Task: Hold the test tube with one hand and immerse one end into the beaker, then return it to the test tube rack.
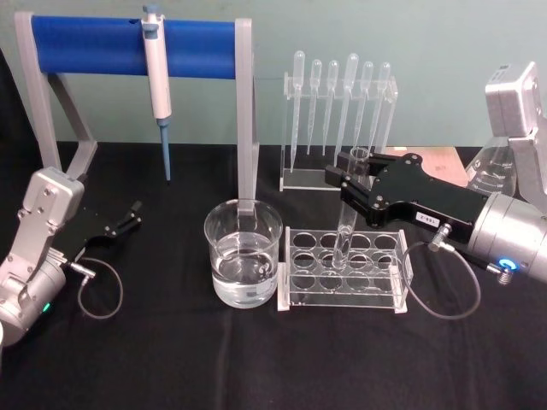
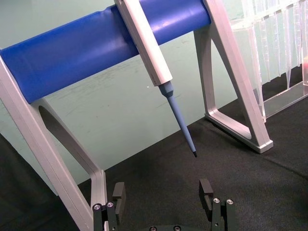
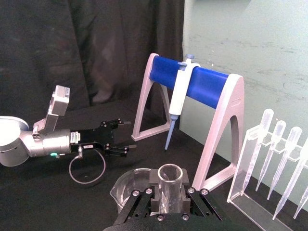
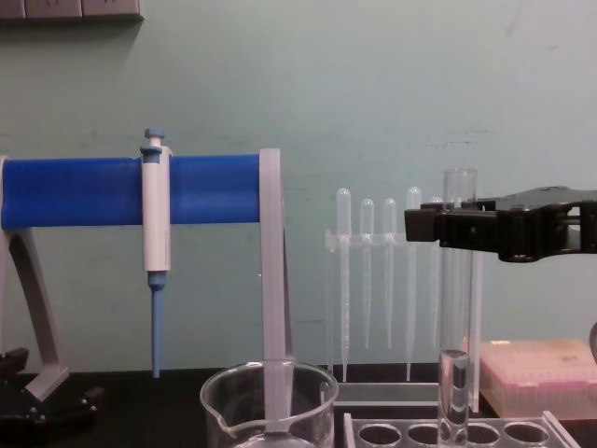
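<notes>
Chest view: my right claw pinches the tube near its top, upright to clear, seemingly, its rack hole; left claw spread, parked.

Materials as I read them: test tube and beaker, clear glossy glass; test tube rack, smooth transparent plastic; pipettes, frosted translucent plastic; worktop, matt black cloth; my right gripper, matt black jaws on a satin silver metal wrist; micropipette stand, matt grey frame, glossy blue bar.
</notes>
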